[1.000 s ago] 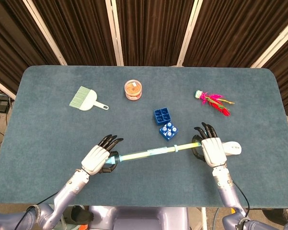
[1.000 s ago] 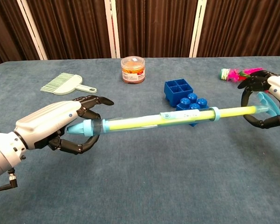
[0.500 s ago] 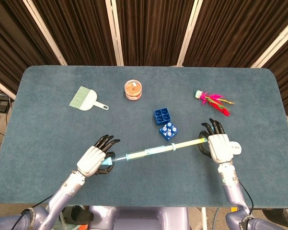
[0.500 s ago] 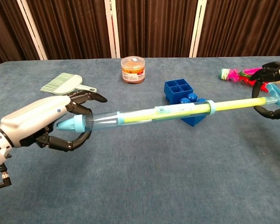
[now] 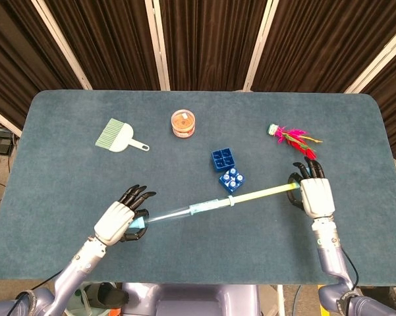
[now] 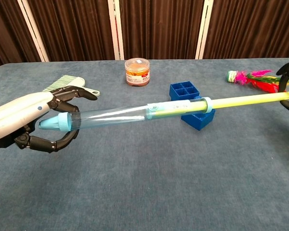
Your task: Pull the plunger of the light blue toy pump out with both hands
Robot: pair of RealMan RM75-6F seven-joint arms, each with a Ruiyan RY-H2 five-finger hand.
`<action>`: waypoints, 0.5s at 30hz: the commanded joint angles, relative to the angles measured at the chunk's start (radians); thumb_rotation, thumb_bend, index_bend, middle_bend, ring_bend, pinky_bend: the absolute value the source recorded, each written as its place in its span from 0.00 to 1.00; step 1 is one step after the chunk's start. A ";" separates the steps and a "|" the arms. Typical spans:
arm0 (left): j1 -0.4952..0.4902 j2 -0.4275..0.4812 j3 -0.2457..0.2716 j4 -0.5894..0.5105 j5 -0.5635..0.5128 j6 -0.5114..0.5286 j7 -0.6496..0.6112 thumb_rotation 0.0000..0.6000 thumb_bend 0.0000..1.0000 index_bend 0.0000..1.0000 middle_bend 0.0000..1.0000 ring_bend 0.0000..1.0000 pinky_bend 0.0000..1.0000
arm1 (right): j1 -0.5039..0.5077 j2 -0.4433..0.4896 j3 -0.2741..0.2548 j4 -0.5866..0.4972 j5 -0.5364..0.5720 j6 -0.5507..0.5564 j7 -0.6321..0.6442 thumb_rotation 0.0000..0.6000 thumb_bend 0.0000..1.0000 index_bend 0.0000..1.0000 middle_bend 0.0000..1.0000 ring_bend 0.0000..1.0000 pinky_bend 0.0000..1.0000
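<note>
— Pump position?
— Light blue toy pump (image 6: pixel 110 115) held above the table (image 5: pixel 66 171), near the blue blocks (image 5: pixel 228 169); yellow plunger (image 5: pixel 260 194) drawn far out.
— Hands?
— Left hand (image 6: pixel 26 120) wraps the nozzle end; right hand (image 5: pixel 314 195) clasps the plunger handle.

Bystanders on the blue-grey felt-covered desk (image 5: pixel 66 158)

A pale green plastic hand brush (image 5: pixel 118 136) lies far left; a round clear plastic jar with orange contents (image 5: pixel 183 123) stands mid-back; two dark blue plastic building blocks (image 5: pixel 227 169) sit touching near the centre; a pink-and-red feathered shuttlecock toy (image 5: pixel 293 139) lies at right. Dark brown pleated curtains (image 5: pixel 204 39) hang behind.
</note>
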 commanded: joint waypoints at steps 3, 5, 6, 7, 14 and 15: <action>0.010 0.017 0.009 -0.011 0.015 0.015 -0.002 1.00 0.67 0.67 0.11 0.00 0.00 | -0.004 0.013 0.007 0.014 0.013 0.001 -0.005 1.00 0.61 0.84 0.25 0.10 0.12; 0.016 0.026 0.014 -0.016 0.020 0.021 -0.004 1.00 0.67 0.67 0.11 0.00 0.00 | -0.006 0.020 0.012 0.023 0.024 -0.001 -0.004 1.00 0.61 0.84 0.25 0.10 0.12; 0.018 0.030 0.017 -0.018 0.023 0.023 -0.006 1.00 0.67 0.67 0.11 0.00 0.00 | -0.004 0.024 0.017 0.026 0.029 -0.004 -0.003 1.00 0.61 0.84 0.25 0.10 0.12; 0.022 0.036 0.022 -0.020 0.025 0.026 -0.008 1.00 0.67 0.67 0.11 0.00 0.00 | -0.005 0.027 0.021 0.031 0.036 -0.007 -0.003 1.00 0.61 0.84 0.25 0.10 0.12; 0.042 0.063 0.038 -0.029 0.043 0.050 -0.022 1.00 0.67 0.67 0.11 0.00 0.00 | 0.002 0.041 0.040 0.059 0.062 -0.017 -0.007 1.00 0.61 0.84 0.25 0.10 0.12; 0.045 0.067 0.039 -0.031 0.045 0.054 -0.023 1.00 0.67 0.67 0.11 0.00 0.00 | 0.003 0.042 0.042 0.062 0.064 -0.019 -0.009 1.00 0.61 0.85 0.25 0.10 0.12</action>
